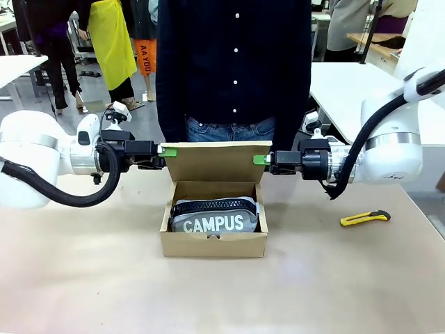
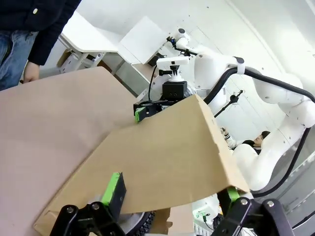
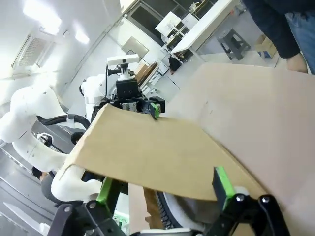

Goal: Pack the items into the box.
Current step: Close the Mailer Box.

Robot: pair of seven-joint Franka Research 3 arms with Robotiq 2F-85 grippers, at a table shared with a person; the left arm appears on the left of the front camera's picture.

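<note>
Shallow brown cardboard box sits mid-table, with the light grey "CAMPUS" pencil pouch, black-zippered, lying inside. Its hinged flap lid stands raised at the far side. The left gripper and right gripper straddle the lid's 2 side edges, jaws spread wide, pinching nothing.

Lid flap along box rear

Premises: a robotics laboratory. Two white robot arms, the left arm and the right arm, are stationed at a tan tabletop. Further white work tables stand behind on a grey floor, with people on foot among them. White walls; bright ceiling lights overhead.
</note>
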